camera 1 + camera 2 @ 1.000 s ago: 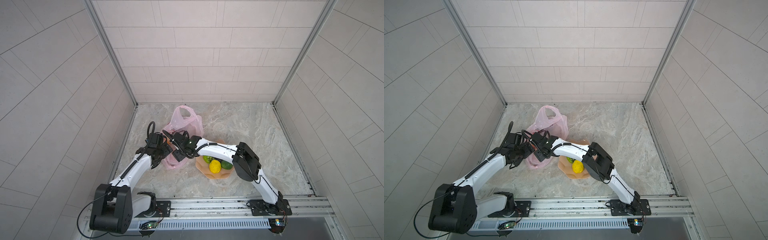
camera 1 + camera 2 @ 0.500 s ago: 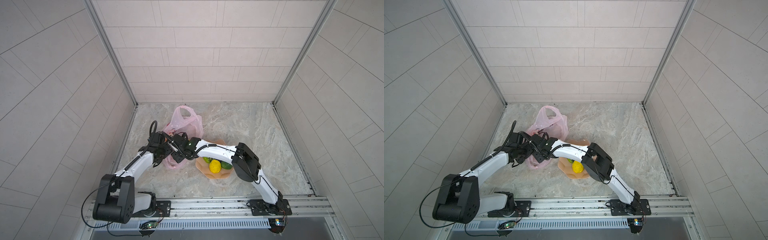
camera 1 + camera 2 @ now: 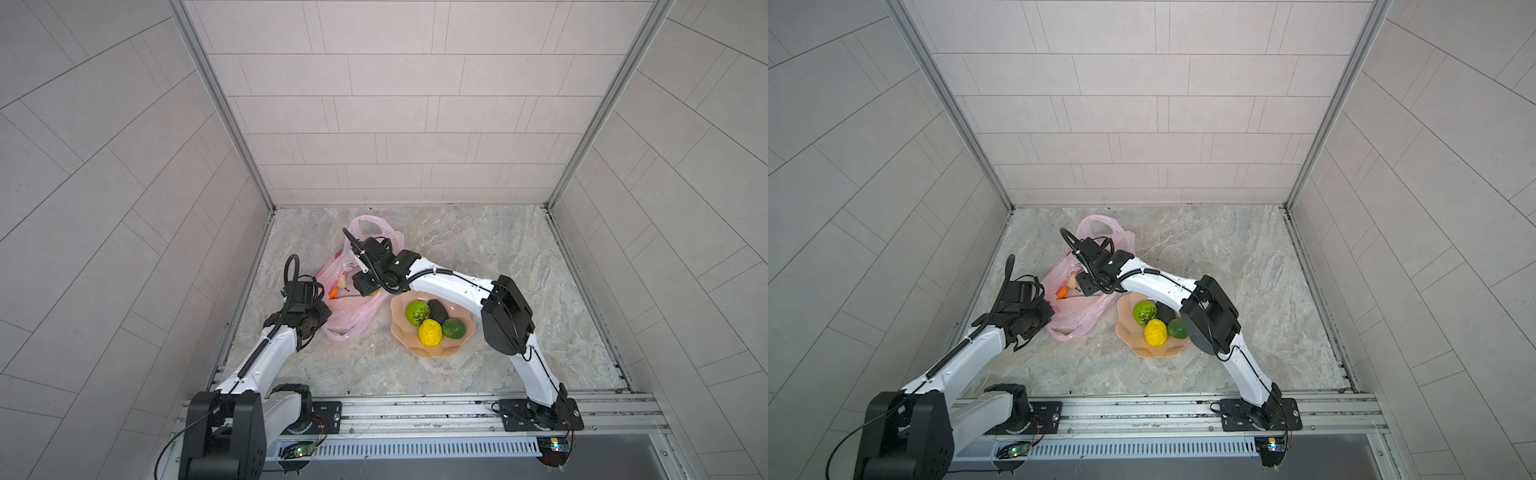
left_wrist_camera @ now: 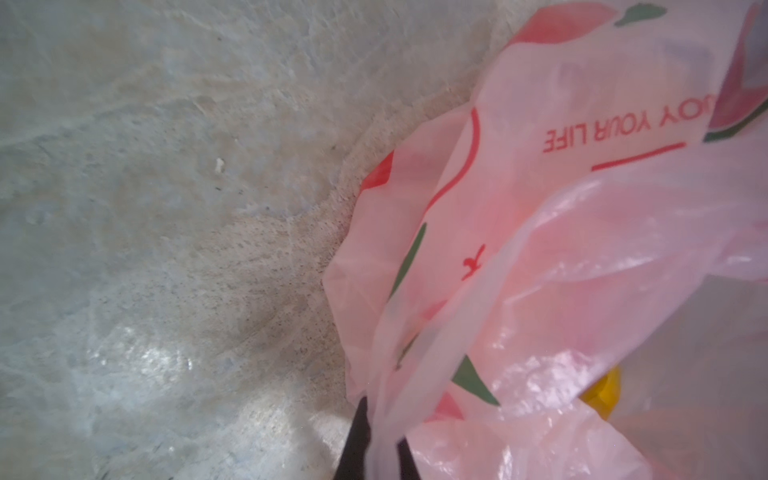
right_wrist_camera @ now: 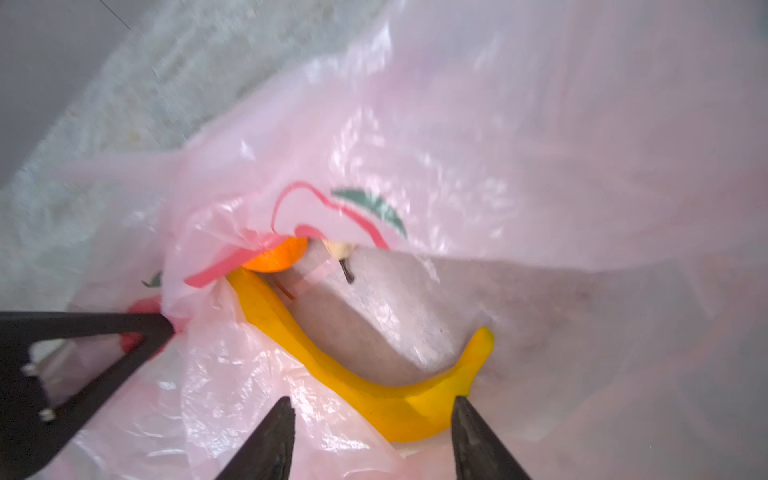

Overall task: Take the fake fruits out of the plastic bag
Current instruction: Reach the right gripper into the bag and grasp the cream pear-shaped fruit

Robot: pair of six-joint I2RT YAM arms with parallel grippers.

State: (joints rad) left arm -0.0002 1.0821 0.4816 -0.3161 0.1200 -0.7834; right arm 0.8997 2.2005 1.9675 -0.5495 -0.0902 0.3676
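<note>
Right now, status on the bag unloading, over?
Left end effector shut on plastic bag. Right end effector open, straddling banana inside. Loose film overlaps banana.

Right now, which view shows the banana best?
The right wrist view: the banana lies partly covered inside the plastic bag. The left wrist view shows only a yellow patch behind plastic; the top views hide almost all.

Boxed in on three sides by pale grey tiled walls (image 3: 374, 104), with the tiles laid in staggered rectangular courses. Joined at the two rear corners by slim silver metal posts (image 3: 222, 104). Floored in mottled grey-beige stone (image 3: 478, 249), veined like marble, glossy enough to carry soft patches of glare in the left wrist view. Edged along the front by a metal rail (image 3: 415, 409) above a slotted vent strip (image 3: 415, 449). Lit softly and evenly from overhead.
</note>
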